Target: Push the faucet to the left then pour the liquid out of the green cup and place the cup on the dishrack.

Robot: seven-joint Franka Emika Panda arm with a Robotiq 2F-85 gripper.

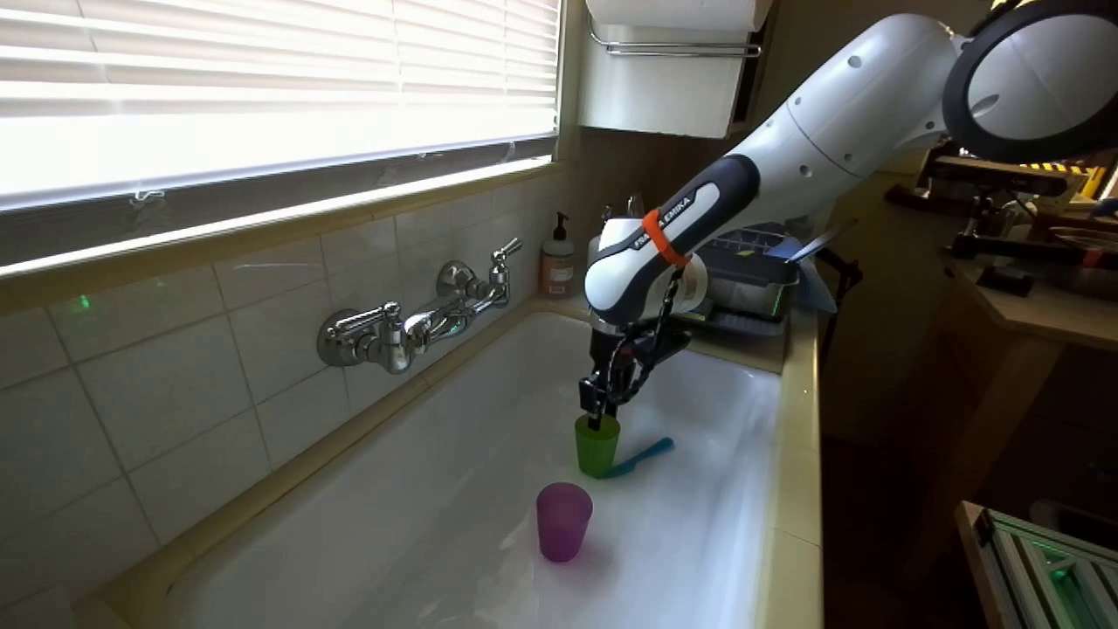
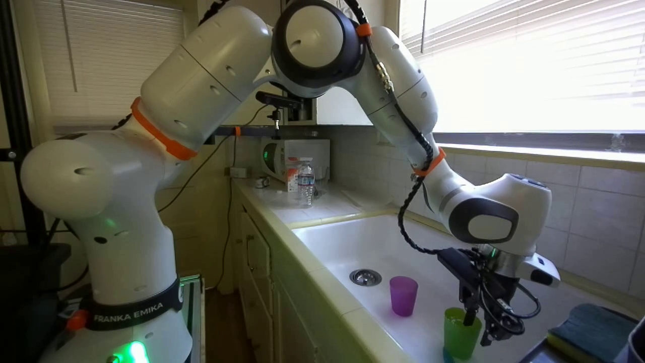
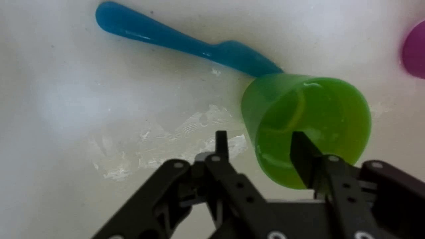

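At the green cup (image 3: 318,109), the gripper (image 3: 261,136) stands wide astride the rim; pouring and dishrack (image 1: 747,265) placement apparently remain, the faucet (image 1: 445,321) push unclear.

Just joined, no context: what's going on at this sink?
The arm has its gripper open astride one side of the green cup's rim, with gaps showing, so the cup isn't gripped. It stands in the sink near the purple cup, and isn't on the dishrack yet.
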